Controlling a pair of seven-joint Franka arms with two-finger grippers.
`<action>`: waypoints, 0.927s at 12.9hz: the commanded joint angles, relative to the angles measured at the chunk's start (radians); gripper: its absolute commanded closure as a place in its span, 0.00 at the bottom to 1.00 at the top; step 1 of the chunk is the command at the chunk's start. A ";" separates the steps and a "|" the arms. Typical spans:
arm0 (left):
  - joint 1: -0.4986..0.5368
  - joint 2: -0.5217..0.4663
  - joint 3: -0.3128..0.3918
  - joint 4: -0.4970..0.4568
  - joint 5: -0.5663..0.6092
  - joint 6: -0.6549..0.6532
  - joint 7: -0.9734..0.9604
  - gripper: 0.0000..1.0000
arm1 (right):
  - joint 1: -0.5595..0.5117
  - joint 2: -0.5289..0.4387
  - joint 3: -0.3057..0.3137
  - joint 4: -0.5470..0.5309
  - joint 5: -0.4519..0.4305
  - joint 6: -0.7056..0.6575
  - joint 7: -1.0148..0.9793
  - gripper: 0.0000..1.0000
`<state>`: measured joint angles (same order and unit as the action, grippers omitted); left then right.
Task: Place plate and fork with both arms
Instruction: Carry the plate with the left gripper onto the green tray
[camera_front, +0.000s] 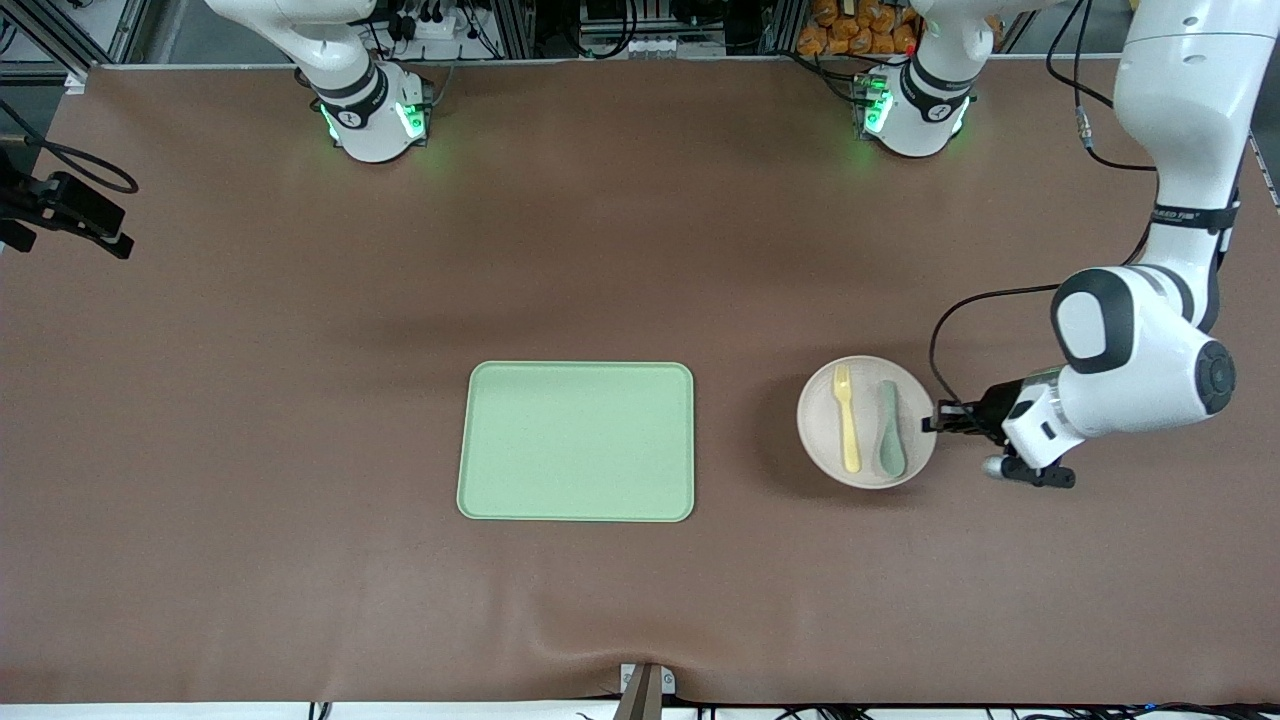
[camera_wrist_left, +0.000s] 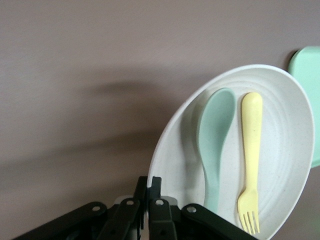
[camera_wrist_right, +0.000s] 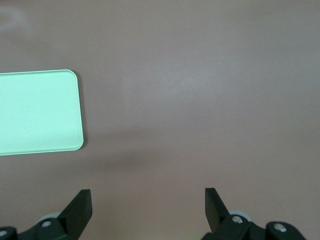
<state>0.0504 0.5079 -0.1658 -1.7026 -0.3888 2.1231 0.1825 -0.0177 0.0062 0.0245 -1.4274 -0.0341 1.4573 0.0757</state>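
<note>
Two arms share the brown table (camera_front: 200, 450), where the green tray (camera_front: 577, 441) lies mid-table. At the tray's 3 o'clock, well apart, the plate (camera_front: 866, 370) carries the fork (camera_front: 847, 420) beside a grey-green spoon (camera_front: 889, 430). The left gripper (camera_front: 938, 419) pinches the plate's rim at its 3 o'clock. The right gripper (camera_wrist_right: 148, 206), fingers spread, waits above bare table near the tray.

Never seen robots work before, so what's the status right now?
Left gripper shut on plate rim. Right gripper open, waiting above bare table beside tray. Fork and spoon lie on plate. Nothing in the way.
</note>
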 joint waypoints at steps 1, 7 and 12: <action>-0.108 0.069 0.005 0.135 0.047 -0.028 -0.200 1.00 | -0.002 0.000 -0.003 0.007 0.013 -0.005 -0.001 0.00; -0.314 0.201 0.012 0.332 0.070 -0.023 -0.561 1.00 | -0.002 0.000 -0.003 0.007 0.013 -0.005 -0.001 0.00; -0.486 0.334 0.015 0.423 0.070 0.141 -0.678 1.00 | -0.002 0.001 -0.001 0.007 0.013 0.000 0.001 0.00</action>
<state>-0.3829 0.7780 -0.1618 -1.3367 -0.3355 2.2063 -0.4667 -0.0177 0.0064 0.0226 -1.4273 -0.0341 1.4584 0.0757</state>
